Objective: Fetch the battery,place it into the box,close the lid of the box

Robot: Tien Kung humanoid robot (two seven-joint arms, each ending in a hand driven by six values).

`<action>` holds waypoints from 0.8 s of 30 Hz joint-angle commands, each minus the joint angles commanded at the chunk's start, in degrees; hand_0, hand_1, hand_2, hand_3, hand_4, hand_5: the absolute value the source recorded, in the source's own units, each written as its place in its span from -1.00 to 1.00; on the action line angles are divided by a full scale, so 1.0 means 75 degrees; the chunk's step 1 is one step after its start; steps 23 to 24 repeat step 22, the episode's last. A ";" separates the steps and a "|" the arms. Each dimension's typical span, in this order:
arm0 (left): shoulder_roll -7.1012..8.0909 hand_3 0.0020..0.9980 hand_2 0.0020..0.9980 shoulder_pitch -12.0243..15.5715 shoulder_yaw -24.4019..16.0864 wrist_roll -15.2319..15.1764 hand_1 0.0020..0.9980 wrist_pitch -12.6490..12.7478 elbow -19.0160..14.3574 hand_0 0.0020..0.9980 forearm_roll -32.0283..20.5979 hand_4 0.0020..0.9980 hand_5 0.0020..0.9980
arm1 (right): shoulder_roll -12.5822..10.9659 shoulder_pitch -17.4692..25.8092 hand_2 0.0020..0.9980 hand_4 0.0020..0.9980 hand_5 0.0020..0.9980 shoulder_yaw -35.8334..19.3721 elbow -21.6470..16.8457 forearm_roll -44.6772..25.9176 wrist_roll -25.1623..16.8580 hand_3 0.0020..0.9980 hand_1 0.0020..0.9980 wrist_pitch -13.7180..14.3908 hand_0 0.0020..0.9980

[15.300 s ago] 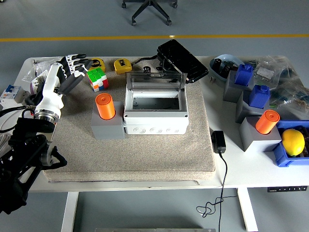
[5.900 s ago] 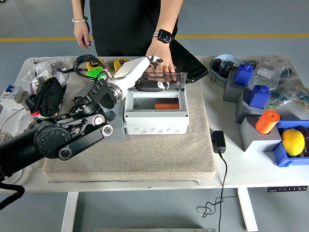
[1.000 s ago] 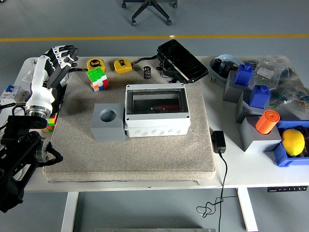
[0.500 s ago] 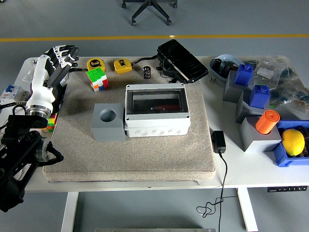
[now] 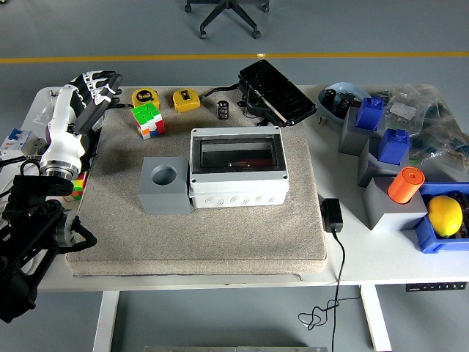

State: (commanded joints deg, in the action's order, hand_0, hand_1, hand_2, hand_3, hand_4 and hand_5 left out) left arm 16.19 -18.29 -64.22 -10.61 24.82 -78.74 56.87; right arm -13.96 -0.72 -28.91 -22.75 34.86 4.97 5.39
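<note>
Left hand (image 5: 97, 83): released, fingers loosely spread, empty, over the bench's (image 5: 220, 282) far left.
Box (image 5: 236, 167): lid down, on the mat (image 5: 198, 235).
Battery (image 5: 242, 163): orange, dimly seen inside the box.
Holder (image 5: 165, 185): grey, empty, touching the box's left.

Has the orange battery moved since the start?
Yes. It left the gray holder, whose socket is now empty, and lies right of it inside the closed box.

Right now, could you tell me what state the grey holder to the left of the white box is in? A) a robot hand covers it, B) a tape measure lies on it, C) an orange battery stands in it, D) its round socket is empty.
D: the grey holder shows an open, empty round socket beside the white box, whose clear lid is shut.
</note>
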 joint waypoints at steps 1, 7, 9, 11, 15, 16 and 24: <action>0.0008 0.19 0.24 -0.0006 0.0009 0.0004 0.15 -0.0001 -0.0006 0.04 0.0007 0.96 0.15 | -0.0008 0.0000 0.36 0.90 -0.08 -0.0025 -0.0017 0.0020 -0.0002 0.16 0.34 0.0001 0.26; 0.0024 0.19 0.24 -0.0026 0.0044 0.0007 0.15 -0.0001 -0.0010 0.04 0.0016 0.96 0.16 | -0.0016 0.0013 0.36 0.90 -0.09 -0.0030 -0.0013 0.0049 0.0008 0.16 0.34 -0.0009 0.25; 0.0037 0.19 0.23 -0.0035 0.0036 0.0004 0.15 0.0001 -0.0028 0.04 0.0010 0.96 0.15 | -0.0023 0.0018 0.36 0.90 -0.08 -0.0030 -0.0018 0.0054 0.0007 0.16 0.34 -0.0008 0.26; 0.0047 0.19 0.23 -0.0046 0.0036 0.0009 0.15 -0.0001 -0.0037 0.04 0.0010 0.96 0.15 | -0.0028 0.0012 0.36 0.90 -0.08 -0.0042 -0.0027 0.0077 0.0014 0.16 0.34 -0.0012 0.26; 0.0050 0.19 0.23 -0.0069 0.0063 0.0018 0.14 -0.0003 -0.0043 0.04 0.0015 0.96 0.16 | -0.0030 0.0032 0.36 0.90 -0.09 -0.0126 -0.0054 0.0131 0.0030 0.16 0.34 -0.0020 0.26; 0.0049 0.19 0.23 -0.0076 0.0069 0.0018 0.14 -0.0004 -0.0045 0.04 0.0015 0.96 0.16 | -0.0036 0.0034 0.36 0.90 -0.09 -0.0133 -0.0061 0.0144 0.0035 0.16 0.34 -0.0024 0.26; 0.0067 0.19 0.23 -0.0072 0.0091 0.0032 0.14 -0.0004 -0.0041 0.04 0.0026 0.96 0.16 | -0.0044 0.0060 0.36 0.90 -0.09 -0.0128 -0.0060 0.0146 0.0045 0.16 0.34 -0.0029 0.26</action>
